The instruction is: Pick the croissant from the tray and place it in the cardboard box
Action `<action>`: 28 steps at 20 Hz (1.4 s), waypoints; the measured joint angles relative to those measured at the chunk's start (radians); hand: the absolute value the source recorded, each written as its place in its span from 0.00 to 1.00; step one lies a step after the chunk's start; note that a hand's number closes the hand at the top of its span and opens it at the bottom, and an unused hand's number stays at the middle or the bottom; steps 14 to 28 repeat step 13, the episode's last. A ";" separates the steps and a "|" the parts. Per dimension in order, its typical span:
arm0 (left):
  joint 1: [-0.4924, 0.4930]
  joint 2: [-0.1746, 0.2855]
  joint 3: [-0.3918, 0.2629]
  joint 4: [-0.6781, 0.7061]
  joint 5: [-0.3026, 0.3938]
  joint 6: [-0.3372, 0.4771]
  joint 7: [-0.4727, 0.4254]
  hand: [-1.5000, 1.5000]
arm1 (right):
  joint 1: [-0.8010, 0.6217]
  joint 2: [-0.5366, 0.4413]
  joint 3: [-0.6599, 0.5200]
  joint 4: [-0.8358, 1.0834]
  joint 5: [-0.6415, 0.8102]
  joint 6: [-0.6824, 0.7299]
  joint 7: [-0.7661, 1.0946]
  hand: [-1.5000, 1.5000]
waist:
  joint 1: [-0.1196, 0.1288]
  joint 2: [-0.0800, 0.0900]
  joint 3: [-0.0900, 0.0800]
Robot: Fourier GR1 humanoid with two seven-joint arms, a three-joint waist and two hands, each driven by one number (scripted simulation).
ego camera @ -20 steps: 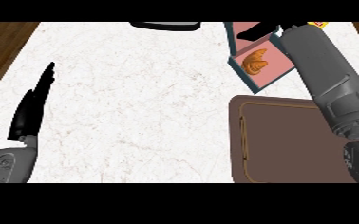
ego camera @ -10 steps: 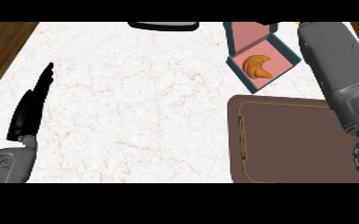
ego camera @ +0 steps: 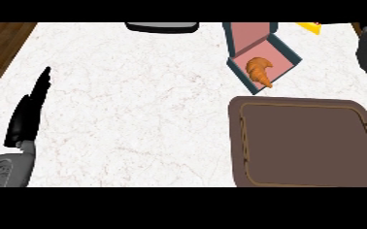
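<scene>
Marble counter [ego camera: 143, 102] w/ croissant [ego camera: 259, 71] in cardboard box [ego camera: 278, 52]

The left hand [ego camera: 28, 111] is plain black on a grey forearm [ego camera: 13, 170]. The counter [ego camera: 136, 102] spreading out to the hand's right is white marble with faint reddish-brown veins, plus a strip of brown wood grain [ego camera: 14, 36] just past the fingertips. Way off to the hand's right, the croissant [ego camera: 259, 71] is golden orange inside a cardboard box [ego camera: 251, 35] that's pink inside with dark teal walls, and the tray [ego camera: 301, 148] level with the hand is flat dark brown with a thin tan line tracing its rim.
</scene>
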 measured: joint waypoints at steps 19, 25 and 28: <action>0.024 0.010 0.015 -0.043 0.003 -0.018 0.026 0.50 | 0.188 -0.271 -0.032 0.031 -0.031 0.247 -0.104 0.00 | -0.014 -0.006 0.002; 0.024 0.010 0.015 -0.043 0.003 -0.018 0.026 0.50 | 0.188 -0.271 -0.032 0.031 -0.031 0.247 -0.104 0.00 | -0.014 -0.006 0.002; 0.024 0.010 0.015 -0.043 0.003 -0.018 0.026 0.50 | 0.188 -0.271 -0.032 0.031 -0.031 0.247 -0.104 0.00 | -0.014 -0.006 0.002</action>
